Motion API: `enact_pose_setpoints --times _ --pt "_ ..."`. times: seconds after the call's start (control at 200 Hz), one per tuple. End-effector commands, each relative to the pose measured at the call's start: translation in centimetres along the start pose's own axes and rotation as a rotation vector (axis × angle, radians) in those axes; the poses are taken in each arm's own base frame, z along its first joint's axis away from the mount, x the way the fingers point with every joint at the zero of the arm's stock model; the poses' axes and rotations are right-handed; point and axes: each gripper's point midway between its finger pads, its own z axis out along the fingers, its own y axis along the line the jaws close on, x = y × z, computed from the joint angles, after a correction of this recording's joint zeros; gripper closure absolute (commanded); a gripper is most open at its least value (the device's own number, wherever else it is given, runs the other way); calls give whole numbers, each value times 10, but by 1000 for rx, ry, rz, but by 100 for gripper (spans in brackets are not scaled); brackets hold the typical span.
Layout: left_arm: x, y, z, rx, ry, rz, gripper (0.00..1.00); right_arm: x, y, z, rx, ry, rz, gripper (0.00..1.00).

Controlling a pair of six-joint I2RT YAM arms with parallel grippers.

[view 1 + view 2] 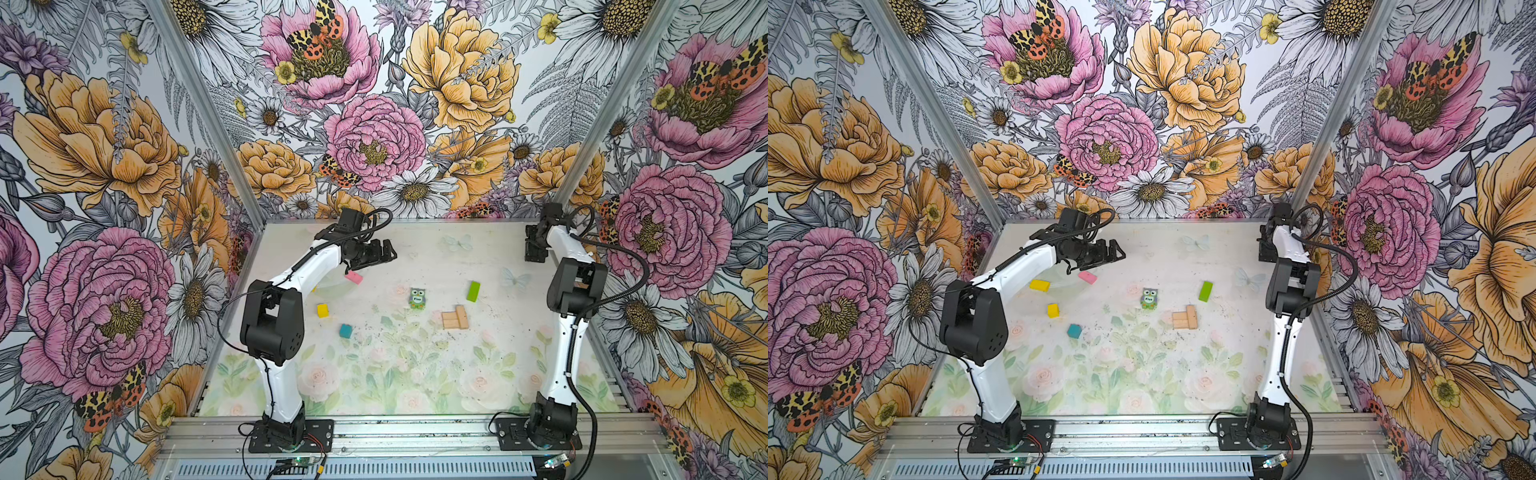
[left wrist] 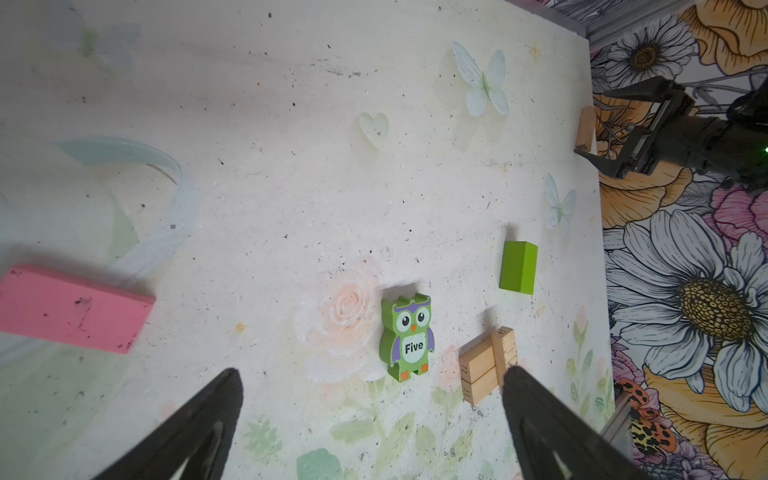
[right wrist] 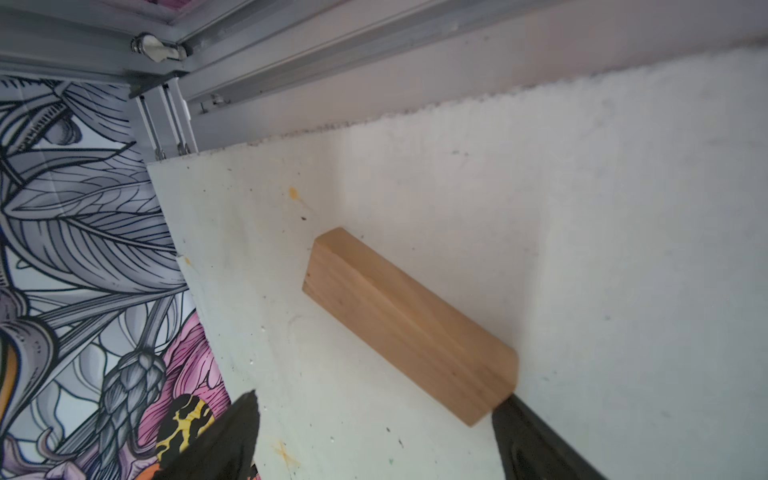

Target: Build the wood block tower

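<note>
At far corner, right fingers [image 3: 536, 444] apart beside tan bar [image 3: 407, 328] (left fingers [image 2: 548, 428] apart).

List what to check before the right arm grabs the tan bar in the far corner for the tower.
1. Right gripper open: ok, its fingers stand wide apart.
2. Tan bar squared between them: not ok, it lies skewed, with its near end by one finger.
3. Left gripper empty: ok, it is open with nothing between its fingers.
4. Left arm away from the base: ok, it hovers by the pink block.
5. Base ready: ok, three tan bars lie together, one of them crosswise.
6. Way to the base free: cannot tell, the lime-green bar lies close to that route.
</note>
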Motion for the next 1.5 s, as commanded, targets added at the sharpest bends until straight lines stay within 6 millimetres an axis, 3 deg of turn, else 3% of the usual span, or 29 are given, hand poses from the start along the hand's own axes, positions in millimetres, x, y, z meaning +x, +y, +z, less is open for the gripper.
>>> enact_pose_setpoints --times 0.0,0.27,0.445,0.781,0.986,1.106,1.191,1.266,1.351,1.371,1.496 --pt "-3 -7 -6 9 -21 -7 1 -1 6 -14 -33 13 75 10" --pt "-6 -14 -5 7 -25 5 1 -9 -2 -17 -28 30 166 18" --pt "-8 -17 -8 -1 -30 15 1 -11 -7 -16 -22 50 189 33" --pt "-9 -24 -9 5 -26 40 1 -2 -9 -26 -29 96 146 38" --pt "-8 -28 -12 21 -22 74 1 9 -24 -37 -11 113 127 39" --pt "-4 -28 -16 26 -18 93 1 12 -26 -46 -22 110 109 39" --pt "-1 -26 -20 23 -19 105 1 13 -15 -55 -70 120 55 37" --pt "-1 -23 -25 22 -24 111 1 14 0 -71 -111 107 -20 35" --pt "0 -17 -25 12 -21 116 1 14 0 -94 -77 52 -107 35" --pt "-4 -25 -38 24 -51 131 1 15 0 -99 -64 40 -135 35" --pt "-11 -26 -43 24 -71 144 1 33 1 -127 24 -43 -373 37"
